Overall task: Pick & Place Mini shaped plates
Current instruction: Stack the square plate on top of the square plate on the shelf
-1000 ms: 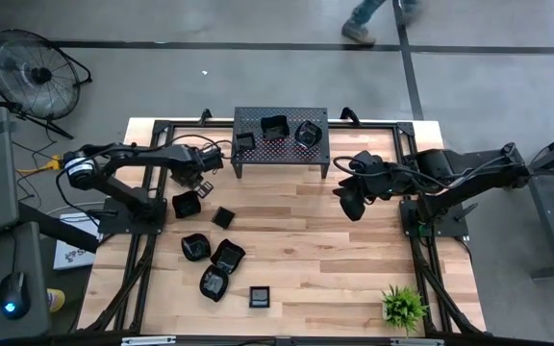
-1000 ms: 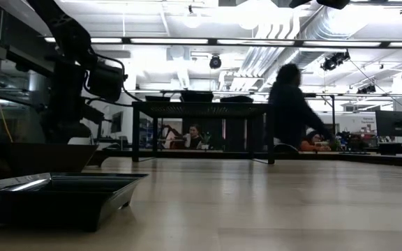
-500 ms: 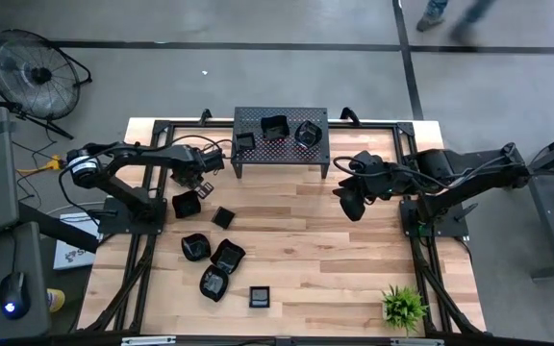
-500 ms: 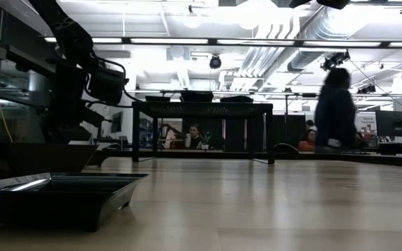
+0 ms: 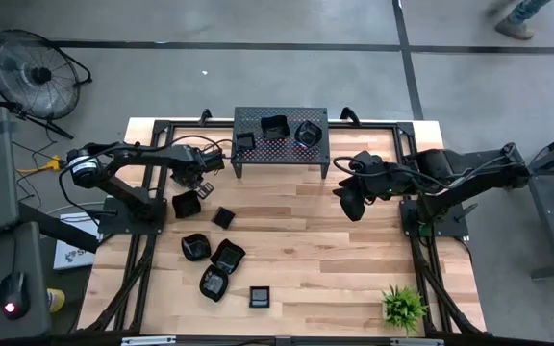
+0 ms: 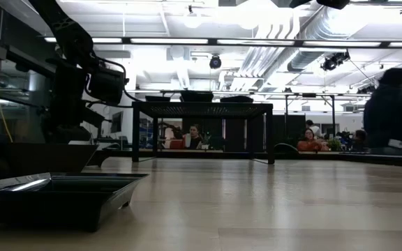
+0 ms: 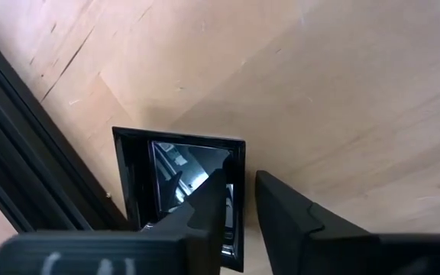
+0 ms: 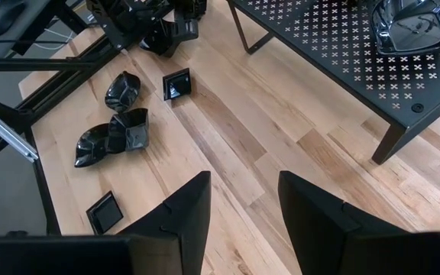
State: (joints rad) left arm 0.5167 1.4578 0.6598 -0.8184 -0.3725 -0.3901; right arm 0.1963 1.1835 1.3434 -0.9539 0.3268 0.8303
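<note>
The left gripper (image 7: 239,202) is closing over the rim of a square plate (image 7: 178,179) at the table's 10 o'clock. With so thin a hold, the plate may slip. The right gripper (image 8: 243,206) waits open.

Both arms are matte black, built of rounded links and blocky joint housings, with thin black cables looping along them. The left arm (image 5: 123,163) carries a pale silver ring at its elbow joint. The right arm (image 5: 469,173) is dark throughout. Each ends in two flat, angular black plastic fingers (image 8: 186,210) with bevelled tips.
</note>
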